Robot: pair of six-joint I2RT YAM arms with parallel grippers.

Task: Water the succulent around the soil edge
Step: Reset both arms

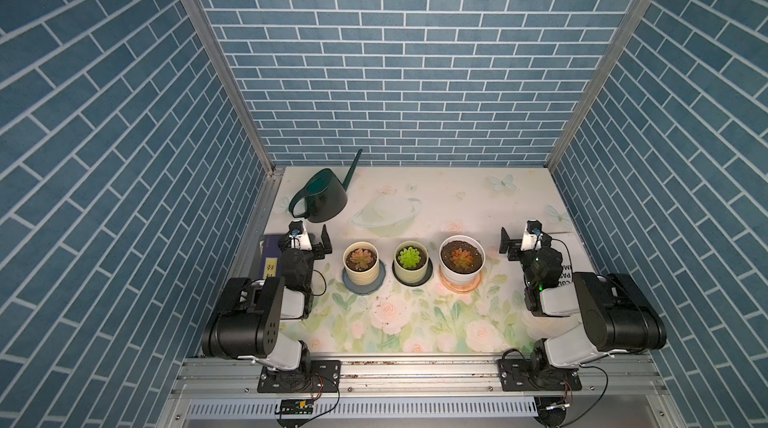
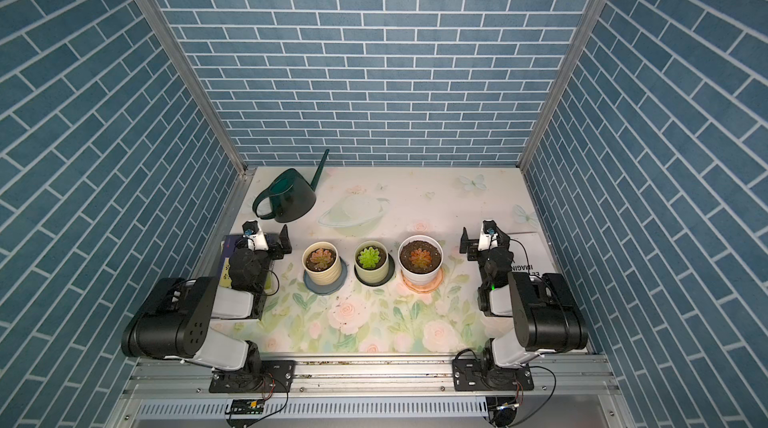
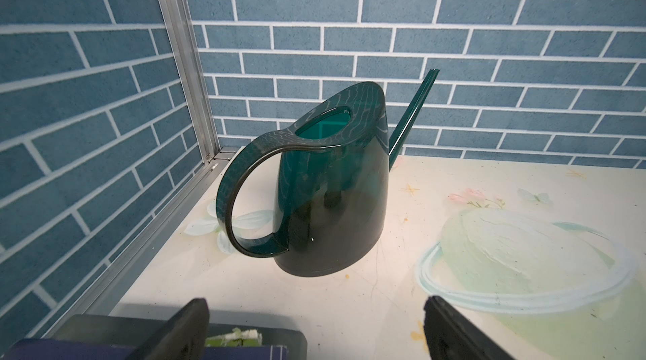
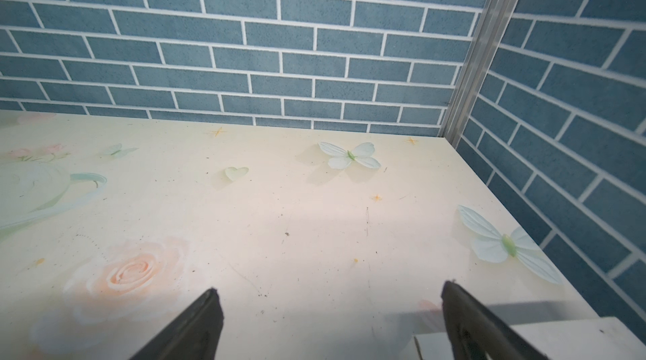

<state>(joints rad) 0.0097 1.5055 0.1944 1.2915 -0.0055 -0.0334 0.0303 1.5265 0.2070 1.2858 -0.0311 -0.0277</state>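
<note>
Well back on the floral table (image 1: 457, 197), the dark green watering can (image 1: 324, 199) stands upright near the rear left corner, untouched. Nearer the front, 3 potted succulents (image 1: 410, 257) sit in a row between the left gripper (image 3: 314, 309) and right gripper (image 4: 328, 292), both spread wide and empty.

In both top views I look steeply down from high above the front edge, taking in the whole worktop (image 1: 457, 205). My left wrist camera sits low, facing the back-left corner with the watering can (image 3: 332, 218) close; the right wrist camera faces the back-right corner. All share the worktop.
</note>
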